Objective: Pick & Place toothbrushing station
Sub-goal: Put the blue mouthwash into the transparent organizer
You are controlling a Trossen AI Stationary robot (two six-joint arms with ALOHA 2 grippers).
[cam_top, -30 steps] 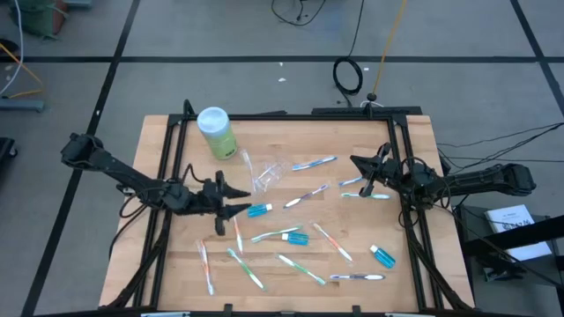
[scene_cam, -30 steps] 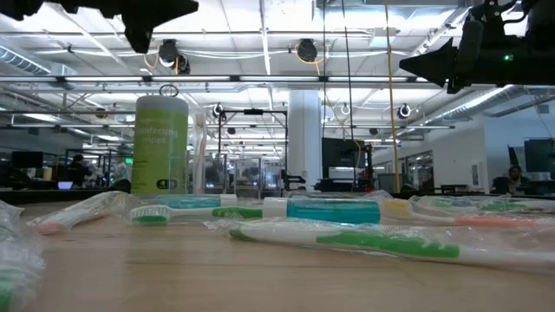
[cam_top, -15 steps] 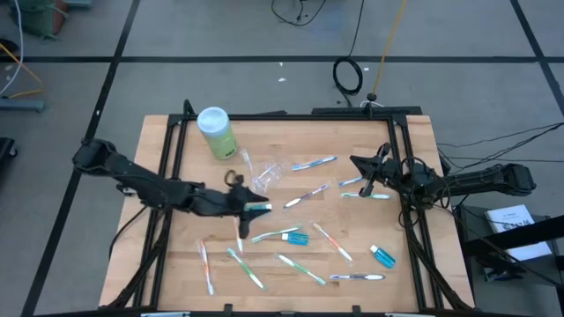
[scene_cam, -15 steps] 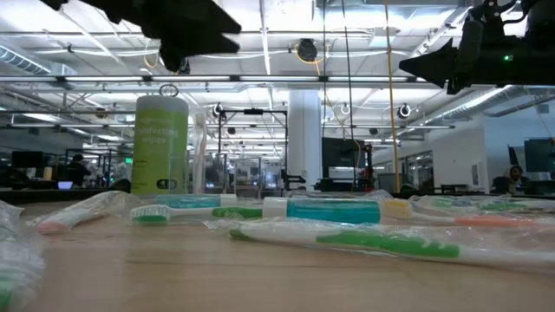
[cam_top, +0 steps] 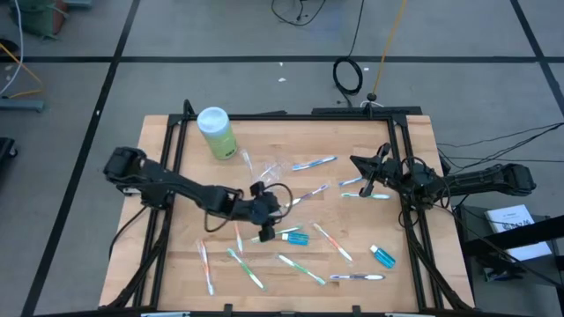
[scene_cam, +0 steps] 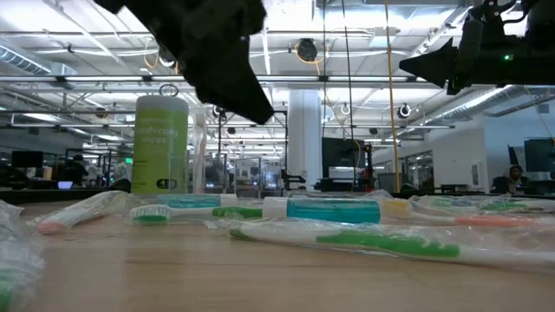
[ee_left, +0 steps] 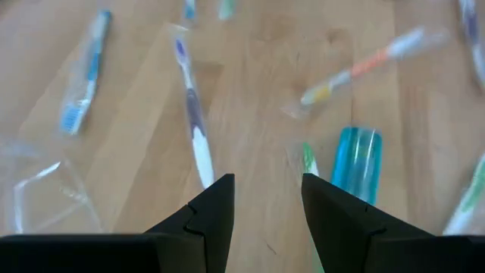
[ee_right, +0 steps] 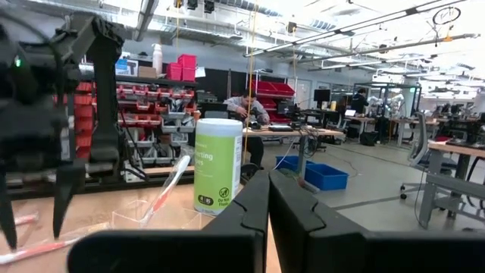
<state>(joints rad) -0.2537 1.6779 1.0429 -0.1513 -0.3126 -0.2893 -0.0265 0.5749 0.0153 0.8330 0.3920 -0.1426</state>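
Observation:
Thin toothbrushes in clear wrappers lie flat across the wooden table (cam_top: 176,264), among them a white-and-purple one (ee_left: 193,125) and an orange one (ee_left: 364,64). A small blue toothpaste tube (cam_top: 295,238) (ee_left: 356,163) lies beside a green toothbrush (cam_top: 273,236). The clear cup (cam_top: 269,172) sits at mid-table. My left gripper (cam_top: 273,210) (ee_left: 267,201) hovers open over the middle, slanting down, with the white-and-purple brush just past its fingers. My right gripper (cam_top: 364,179) (ee_right: 269,205) waits shut and raised at the right.
A light-green bottle with a white cap (cam_top: 216,132) (ee_right: 218,163) stands at the far left. A second blue tube (cam_top: 382,256) and more brushes lie near the right front. Black frame rails (cam_top: 167,176) run along both table sides.
My left gripper has swept from the table's left toward its middle, sinking and tipping from level to a downward slant. Its fingers have stayed open. Nothing on the table has moved.

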